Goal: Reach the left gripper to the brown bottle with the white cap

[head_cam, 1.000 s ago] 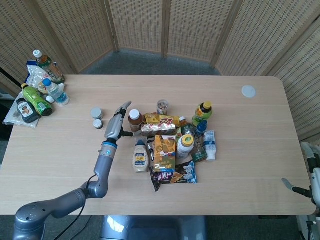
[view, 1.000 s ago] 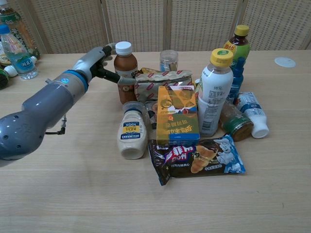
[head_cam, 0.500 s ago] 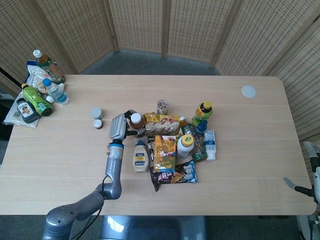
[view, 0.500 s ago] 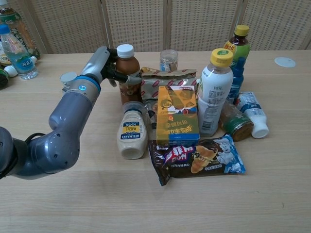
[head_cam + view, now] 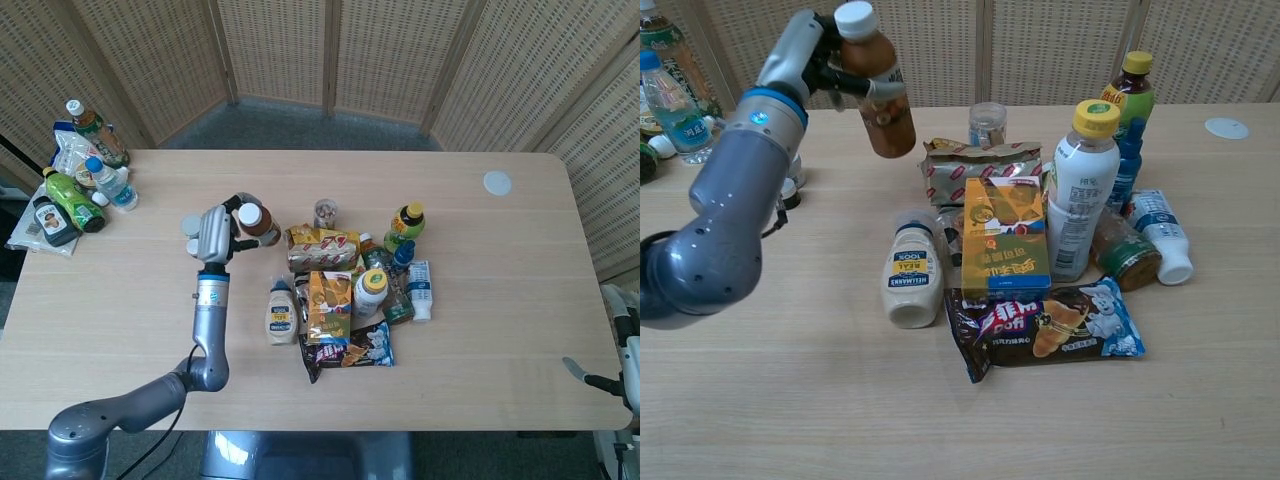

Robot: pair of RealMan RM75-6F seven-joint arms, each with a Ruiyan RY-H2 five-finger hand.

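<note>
My left hand (image 5: 213,236) (image 5: 804,56) grips the brown bottle with the white cap (image 5: 257,222) (image 5: 876,88). The bottle is off the table, tilted, above and left of the pile of groceries. My fingers wrap its upper body just under the cap. In the head view, only a sliver of my right hand (image 5: 583,373) shows at the lower right table edge, away from everything. Its pose is unclear.
A pile sits mid-table: a mayonnaise bottle (image 5: 912,285), an orange box (image 5: 1005,240), a foil snack bag (image 5: 981,168), a yellow-capped white bottle (image 5: 1081,195) and a green tea bottle (image 5: 1127,95). Small jars (image 5: 190,228) stand by my left hand. More bottles (image 5: 82,185) crowd the far left corner.
My left hand closed around the brown bottle and raised it off the table, up and to the left, tilting it. The right hand barely moved.
</note>
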